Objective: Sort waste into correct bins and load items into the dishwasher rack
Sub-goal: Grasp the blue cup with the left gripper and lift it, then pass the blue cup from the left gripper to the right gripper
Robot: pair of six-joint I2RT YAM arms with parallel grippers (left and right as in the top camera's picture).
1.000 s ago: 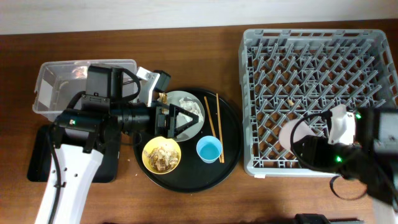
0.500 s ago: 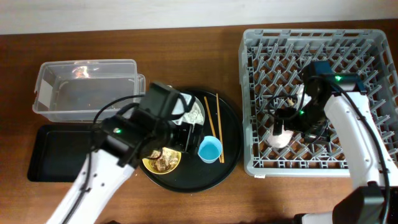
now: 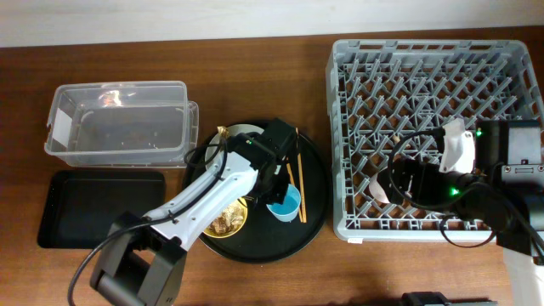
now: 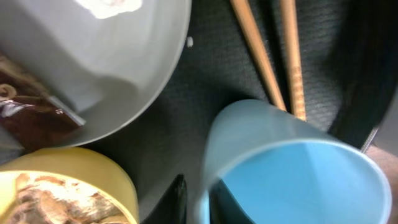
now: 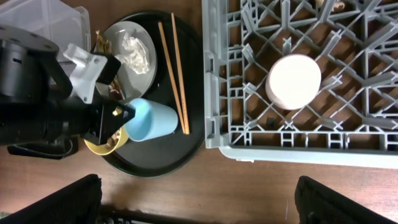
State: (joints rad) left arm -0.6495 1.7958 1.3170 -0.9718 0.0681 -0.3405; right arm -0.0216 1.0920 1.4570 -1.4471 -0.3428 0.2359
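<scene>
Left fingers (image 4: 177,200) pinch blue cup (image 4: 292,180) rim beside chopsticks (image 4: 258,56) | right fingers (image 5: 56,200) spread, clear above white cup (image 5: 293,81)

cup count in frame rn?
2. A blue cup on the round black tray, beside the chopsticks; a white cup, apparently upside down, in the dishwasher rack. The arms cover some of the scene, so another could be hidden.

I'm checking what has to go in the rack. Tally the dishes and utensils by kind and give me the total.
pale grey round plate: 1
yellow bowl: 1
small cups: 2, the small blue cup and the small white cup
wooden chopsticks: 2
total: 6
</scene>
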